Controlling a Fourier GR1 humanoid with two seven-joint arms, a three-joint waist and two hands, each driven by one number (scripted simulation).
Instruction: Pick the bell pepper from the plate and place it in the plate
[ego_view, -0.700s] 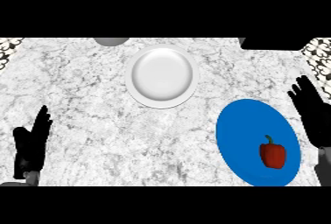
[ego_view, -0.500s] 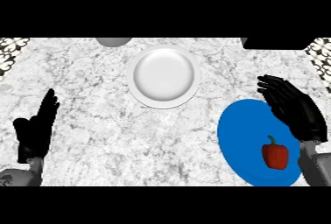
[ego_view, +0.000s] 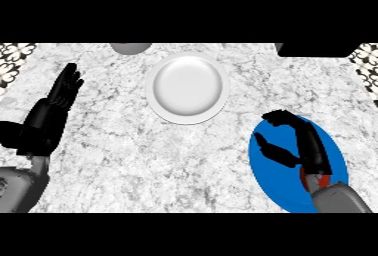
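The blue plate (ego_view: 273, 170) lay on the marble counter (ego_view: 148, 160), and it serves here as the landmark. The right hand (ego_view: 306, 145) was over this blue plate, coming in from its near side with the grey forearm (ego_view: 341, 197) below it. Its fingers (ego_view: 280, 118) were bent downward over the far part of the plate, and the thumb (ego_view: 269, 152) stood apart from them, toward the plate's left side. The hand was not closed round anything that could be seen.

The bell pepper (ego_view: 308, 179) was on the blue plate, at its near right part. Only a thin red strip of it showed, because the wrist of the right hand covered most of it. I cannot tell if the hand touched it.

The white plate (ego_view: 187, 88) lay farther away than the blue plate and to its left, well apart from it. A grey round object (ego_view: 131, 48) was cut by the top edge of the picture, beyond the white plate.

The left hand (ego_view: 52, 115) was far to the left of the blue plate, near the counter's left side, with straight fingers pointing away and holding nothing.
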